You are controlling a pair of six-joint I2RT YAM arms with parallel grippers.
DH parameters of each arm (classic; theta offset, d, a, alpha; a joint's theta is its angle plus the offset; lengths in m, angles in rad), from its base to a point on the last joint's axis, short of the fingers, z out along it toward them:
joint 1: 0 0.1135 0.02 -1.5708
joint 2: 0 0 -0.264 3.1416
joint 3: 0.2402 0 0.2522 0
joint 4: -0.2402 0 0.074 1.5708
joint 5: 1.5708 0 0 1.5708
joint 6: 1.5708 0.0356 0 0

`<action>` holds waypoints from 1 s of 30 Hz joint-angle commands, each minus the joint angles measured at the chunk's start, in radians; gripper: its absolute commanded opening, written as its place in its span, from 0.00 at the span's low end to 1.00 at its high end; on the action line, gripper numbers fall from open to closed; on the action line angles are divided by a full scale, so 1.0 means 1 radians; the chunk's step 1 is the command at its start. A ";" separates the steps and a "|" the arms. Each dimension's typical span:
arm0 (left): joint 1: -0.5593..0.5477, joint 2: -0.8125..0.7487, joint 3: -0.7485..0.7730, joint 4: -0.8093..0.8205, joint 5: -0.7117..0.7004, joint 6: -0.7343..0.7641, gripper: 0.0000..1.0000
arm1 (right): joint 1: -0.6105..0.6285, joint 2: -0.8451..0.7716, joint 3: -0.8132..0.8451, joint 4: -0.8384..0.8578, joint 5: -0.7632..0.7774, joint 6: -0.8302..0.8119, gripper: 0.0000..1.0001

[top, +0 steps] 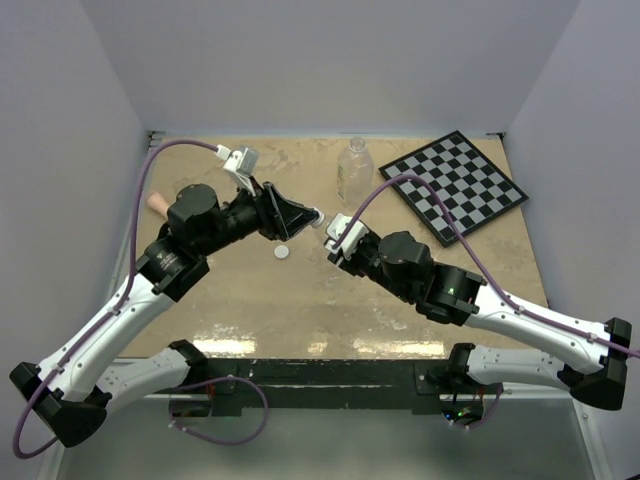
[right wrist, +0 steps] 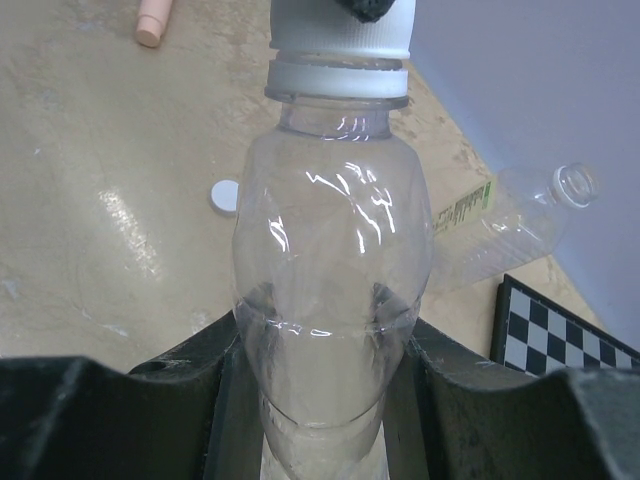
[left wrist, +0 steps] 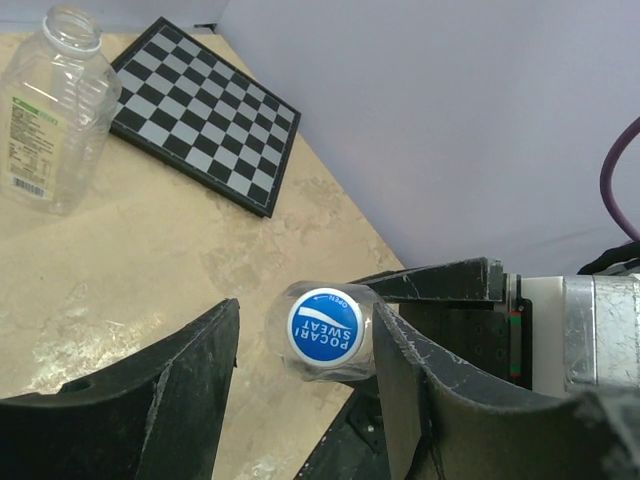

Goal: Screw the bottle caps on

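Observation:
My right gripper (top: pixel 333 232) is shut on the small clear bottle (right wrist: pixel 330 290), held level above the table, neck toward the left arm. The blue cap (left wrist: pixel 325 328) sits on its mouth; its ribbed side shows in the right wrist view (right wrist: pixel 340 35). My left gripper (left wrist: pixel 305 335) is open around the cap: one finger touches its side, the other stands apart. The white cap (top: pixel 282 252) lies on the table below both grippers. The large clear bottle (top: pixel 353 170) stands uncapped at the back.
A black-and-white checkerboard (top: pixel 455 185) lies at the back right, beside the large bottle. A pink stick (top: pixel 157 202) lies at the far left, behind the left arm. The walls close in on both sides.

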 commanded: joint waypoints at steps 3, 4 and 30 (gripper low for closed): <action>-0.003 0.007 0.048 0.033 0.079 -0.073 0.60 | 0.001 -0.004 0.015 0.050 0.032 0.016 0.00; -0.002 0.007 0.048 0.033 0.076 -0.073 0.60 | 0.000 -0.002 0.015 0.050 0.035 0.016 0.00; -0.002 -0.030 0.014 0.200 0.244 0.157 0.00 | 0.000 -0.114 -0.023 0.045 -0.275 -0.010 0.00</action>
